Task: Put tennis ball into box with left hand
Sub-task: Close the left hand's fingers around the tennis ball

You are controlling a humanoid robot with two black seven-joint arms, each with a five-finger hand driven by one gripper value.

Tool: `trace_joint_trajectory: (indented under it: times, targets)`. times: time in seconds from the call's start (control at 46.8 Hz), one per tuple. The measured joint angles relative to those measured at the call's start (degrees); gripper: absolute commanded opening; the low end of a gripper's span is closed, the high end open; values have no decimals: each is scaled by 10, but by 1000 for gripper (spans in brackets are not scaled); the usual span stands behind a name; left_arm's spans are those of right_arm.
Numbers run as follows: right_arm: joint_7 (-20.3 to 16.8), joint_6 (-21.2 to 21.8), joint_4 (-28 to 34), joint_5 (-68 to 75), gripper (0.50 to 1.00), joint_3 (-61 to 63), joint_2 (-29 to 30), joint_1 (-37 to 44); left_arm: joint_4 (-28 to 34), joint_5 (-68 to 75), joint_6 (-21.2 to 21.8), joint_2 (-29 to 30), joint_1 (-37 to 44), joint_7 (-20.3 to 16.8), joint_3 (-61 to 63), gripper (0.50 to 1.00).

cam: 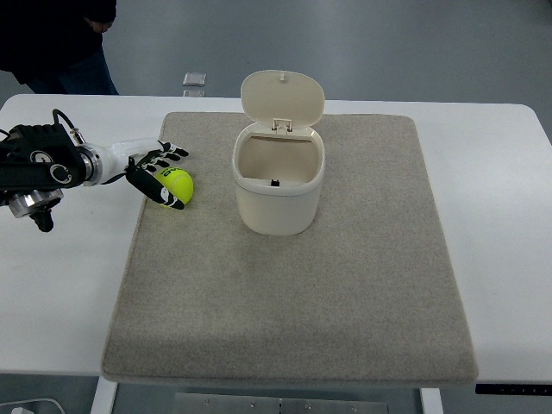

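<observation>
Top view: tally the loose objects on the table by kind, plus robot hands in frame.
Tennis ball: 1
Box with its lid open: 1
Mat: 1
Robot hand, the left hand, at the ball: 1
Total: 4

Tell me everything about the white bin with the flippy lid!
The box is a small, cream-white tub that looks like smooth plastic, with rounded corners. Its hinged lid is flipped up and open at the back, so you can see inside. It looks empty except for one small dark speck at the front rim. It stands upright on the grey mat, near the mat's far middle. Nothing else touches it; the tennis ball lies to its left.
</observation>
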Motion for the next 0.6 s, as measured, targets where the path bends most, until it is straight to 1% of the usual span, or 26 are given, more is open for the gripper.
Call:
trace_joint_trajectory:
  times: [0.15,0.192,0.235,0.256,0.321,0.342,0.363,0.406,0.47,0.534,0.577,0.598]
  targets:
    - [0,0,0,0,938,0,0,0,7,0,2,-6,1,0,4,971]
    - [0,0,0,0,938,0,0,0,7,0,2,-7,1,0,4,945]
    - [0,0,0,0,938,0,0,0,7,0,2,-8,2,0,4,936]
    - [0,0,0,0,938,0,0,0,7,0,2,-9,2,0,4,922]
    - [0,0,0,0,938,0,0,0,7,0,2,-11,3,0,4,819]
    - [0,0,0,0,938,0,0,0,8,0,2,-11,3,0,5,804]
    - [0,0,0,0,938,0,0,0,8,-1,2,-12,3,0,5,778]
    - [0,0,0,0,938,0,0,0,8,-1,2,-12,3,-1,5,709]
    - [0,0,0,0,938,0,0,0,8,-1,2,-12,3,0,5,658]
    - [0,0,0,0,938,0,0,0,8,-1,2,-11,3,0,5,585]
    - [0,0,0,0,938,0,0,0,8,-2,1,-11,3,0,5,519]
    - [0,0,0,0,938,0,0,0,8,-2,0,-11,3,-1,5,500]
